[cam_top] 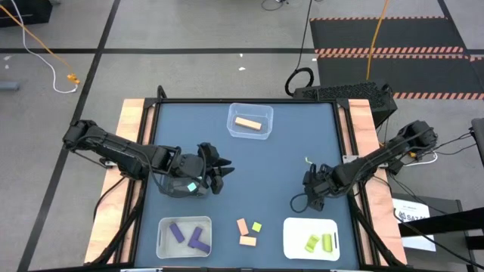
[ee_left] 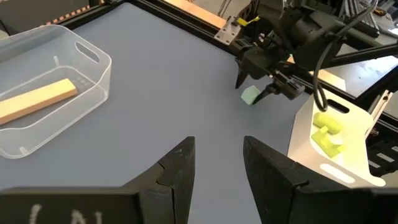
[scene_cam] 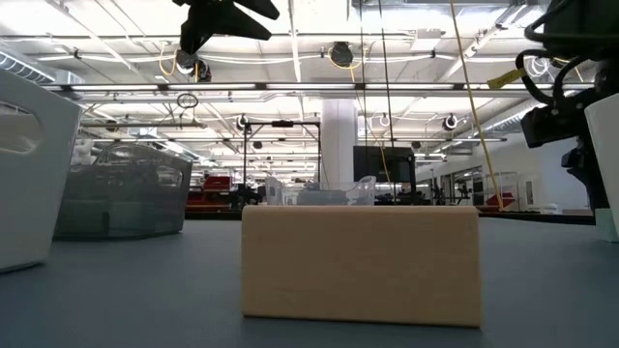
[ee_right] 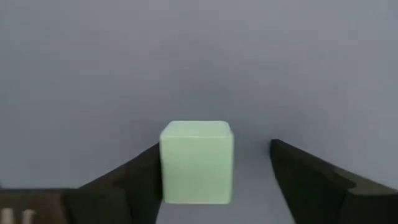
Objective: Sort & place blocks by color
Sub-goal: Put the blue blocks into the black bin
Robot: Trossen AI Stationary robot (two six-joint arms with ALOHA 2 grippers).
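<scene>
Spanning a hall floor, the blue table (cam_top: 249,174) carries the spread right gripper (ee_right: 214,180) straddling a green cube (ee_right: 196,162).

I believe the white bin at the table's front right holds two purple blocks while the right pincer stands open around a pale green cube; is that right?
Not quite: the blocks in the white bin are yellow-green, not purple, as the high view shows. The purple blocks lie in the grey bin at the front left. The rest holds: the right pincer stands open around the pale green cube.
</scene>
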